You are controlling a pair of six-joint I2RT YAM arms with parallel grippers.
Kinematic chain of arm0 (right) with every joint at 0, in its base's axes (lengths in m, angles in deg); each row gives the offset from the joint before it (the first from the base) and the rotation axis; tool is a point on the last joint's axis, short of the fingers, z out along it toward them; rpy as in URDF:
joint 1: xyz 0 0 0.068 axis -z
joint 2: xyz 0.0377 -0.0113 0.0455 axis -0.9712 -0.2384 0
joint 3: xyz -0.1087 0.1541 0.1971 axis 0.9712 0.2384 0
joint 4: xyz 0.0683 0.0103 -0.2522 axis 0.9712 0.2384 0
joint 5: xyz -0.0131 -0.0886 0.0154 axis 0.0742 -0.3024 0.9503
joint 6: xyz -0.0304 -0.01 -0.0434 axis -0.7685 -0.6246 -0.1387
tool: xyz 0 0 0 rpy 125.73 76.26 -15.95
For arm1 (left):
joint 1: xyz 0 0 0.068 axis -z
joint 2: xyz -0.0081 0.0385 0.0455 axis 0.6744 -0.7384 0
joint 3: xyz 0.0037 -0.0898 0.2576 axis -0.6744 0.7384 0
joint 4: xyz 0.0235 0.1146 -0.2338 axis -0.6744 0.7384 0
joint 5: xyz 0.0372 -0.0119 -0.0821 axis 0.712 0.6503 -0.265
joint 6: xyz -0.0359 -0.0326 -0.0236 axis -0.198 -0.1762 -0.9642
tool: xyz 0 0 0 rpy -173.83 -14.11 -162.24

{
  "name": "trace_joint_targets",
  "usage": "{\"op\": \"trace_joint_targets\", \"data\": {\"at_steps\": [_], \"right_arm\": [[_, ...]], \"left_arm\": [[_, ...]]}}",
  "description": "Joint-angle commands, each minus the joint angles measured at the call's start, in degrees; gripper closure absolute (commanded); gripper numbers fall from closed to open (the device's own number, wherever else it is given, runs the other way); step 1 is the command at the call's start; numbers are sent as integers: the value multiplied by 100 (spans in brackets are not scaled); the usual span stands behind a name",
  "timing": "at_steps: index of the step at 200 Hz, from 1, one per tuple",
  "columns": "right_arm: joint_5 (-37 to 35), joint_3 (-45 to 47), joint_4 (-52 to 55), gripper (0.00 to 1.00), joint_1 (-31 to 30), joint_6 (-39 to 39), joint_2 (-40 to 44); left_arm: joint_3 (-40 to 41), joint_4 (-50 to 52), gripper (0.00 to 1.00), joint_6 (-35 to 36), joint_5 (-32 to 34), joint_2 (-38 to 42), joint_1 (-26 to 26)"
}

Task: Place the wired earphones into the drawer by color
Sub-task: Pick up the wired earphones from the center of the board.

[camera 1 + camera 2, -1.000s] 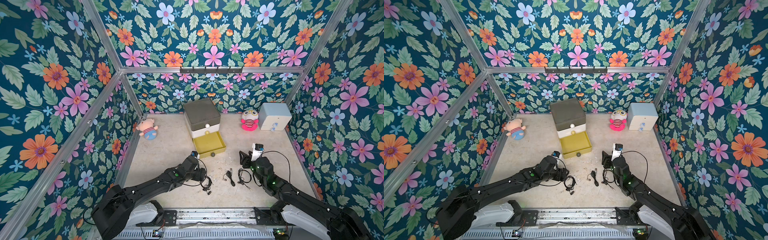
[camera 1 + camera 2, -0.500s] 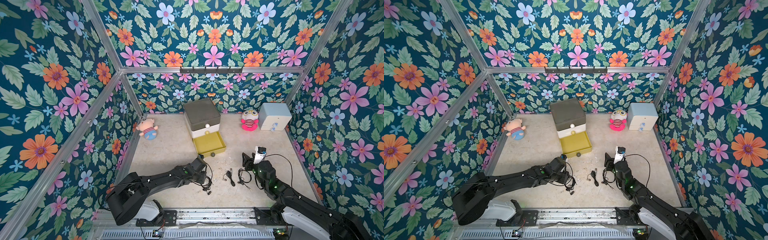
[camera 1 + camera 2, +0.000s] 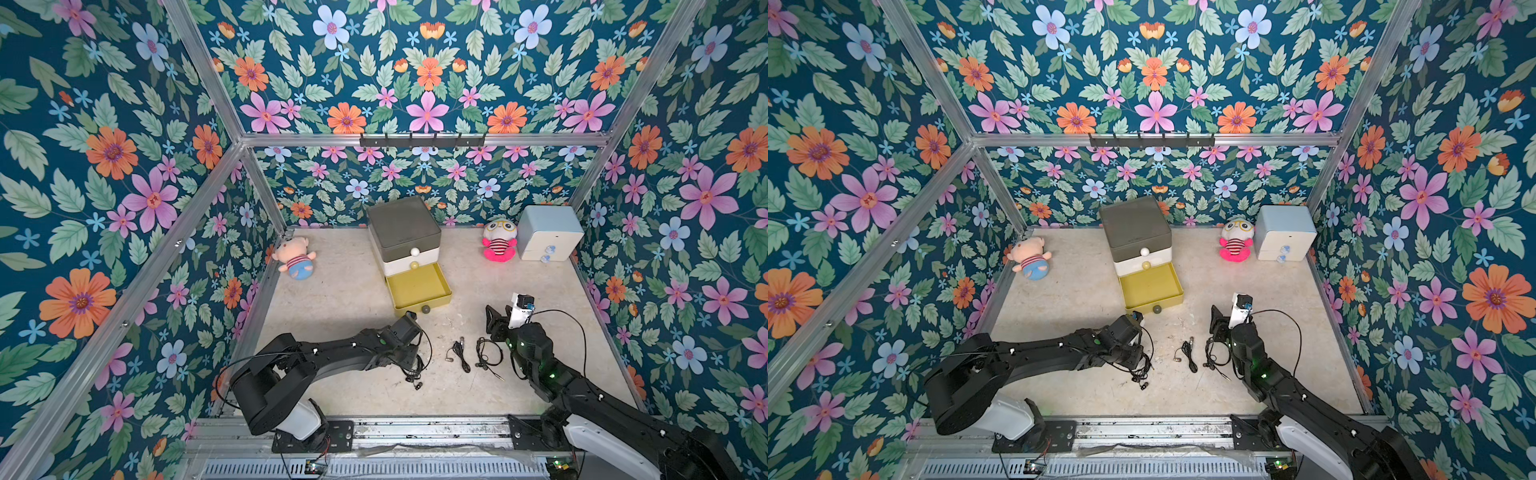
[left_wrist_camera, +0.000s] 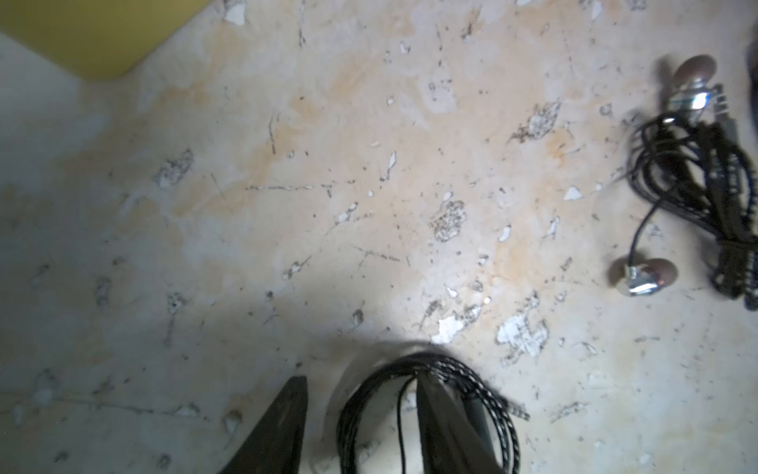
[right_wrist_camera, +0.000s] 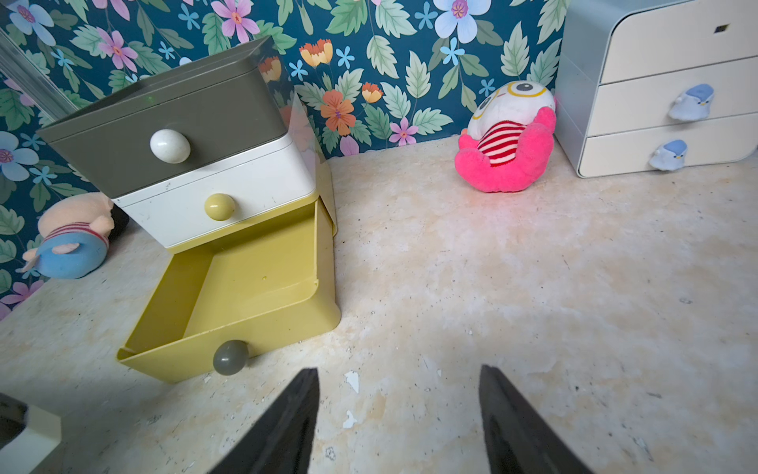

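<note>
- Earphones: three black bundles sit on the tabletop [image 3: 332,299] in a loose row in front of the drawer chest [image 3: 405,232]. All of them are outside it.
- left gripper [image 4: 361,381] is down on the coil nearest the left arm [image 4: 426,410].
- Its fingers [image 4: 287,422] are only partly apart. One finger pokes inside the loop, so one side of the coil sits between them. There's a visible gap from the cord to the other finger, so it's not pinched.
- In both top views that coil is mostly hidden under the wrist, with a bit of cord and the buds trailing out toward the front edge [image 3: 417,384].
- middle bundle [image 3: 459,355] lies just beside it. The left wrist view shows its silver-and-brown buds.
- third bundle [image 3: 488,357] is right next to the right arm.
- right gripper [image 5: 398,369] hovers over bare tabletop, aimed toward the chest, fingers spread wide.
- On the chest, the dark grey and white tiers are shut. The mustard-yellow bottom drawer [image 5: 246,279] is pulled out, grey knob [image 5: 230,357] facing the arms.
- Back wall has a plush pig [image 3: 297,259], a pink plush [image 3: 498,245] and a pale blue chest [image 3: 548,239].
</note>
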Motion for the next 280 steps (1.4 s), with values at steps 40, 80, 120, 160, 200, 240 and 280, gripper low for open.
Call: {"op": "trace_joint_targets", "data": {"at_steps": [40, 80, 120, 160, 200, 240, 280], "right_arm": [[-168, 80, -143, 33, 4, -71, 134], [-217, 98, -142, 33, -1, -69, 171], [-254, 146, -224, 32, 1, -71, 154], [-248, 162, -236, 32, 13, -61, 153], [-264, 197, -230, 32, 33, -62, 263], [-274, 212, -199, 32, 42, -62, 362], [-304, 238, -175, 32, 47, -48, 444]], "left_arm": [[9, 387, 67, 92, -73, -94, 12], [22, 456, 79, 101, -103, -90, 21], [-3, 503, 93, 93, -79, -151, 38], [11, 503, 100, 1, 95, -14, 56], [82, 499, 100, -147, 408, 426, 56], [146, 499, 100, -208, 642, 916, 56], [178, 468, 100, -250, 922, 1437, 56]]}}
